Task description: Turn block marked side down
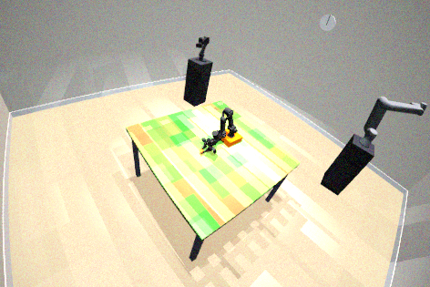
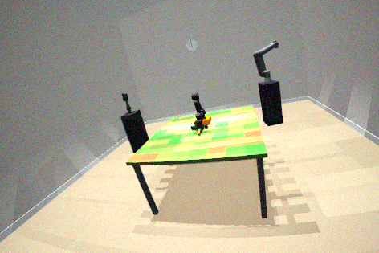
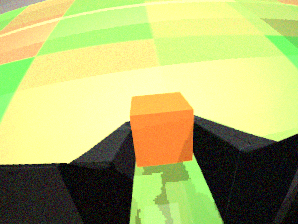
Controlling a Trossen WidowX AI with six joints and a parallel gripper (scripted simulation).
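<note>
So the gripper (image 3: 161, 156) is clamped shut on the orange block (image 3: 161, 129), one dark finger (image 3: 107, 163) on each side. Block's held up off the green-and-yellow table (image 3: 200, 50), shadow underneath.

Your top view sits high and far off one table (image 1: 200, 201) corner, looking down. Your exterior view is lower, off roughly the same side, equally distant. Both share the whole table and the arm (image 1: 226, 124). Your wrist view is close, looking along the fingers over the tabletop.
</note>
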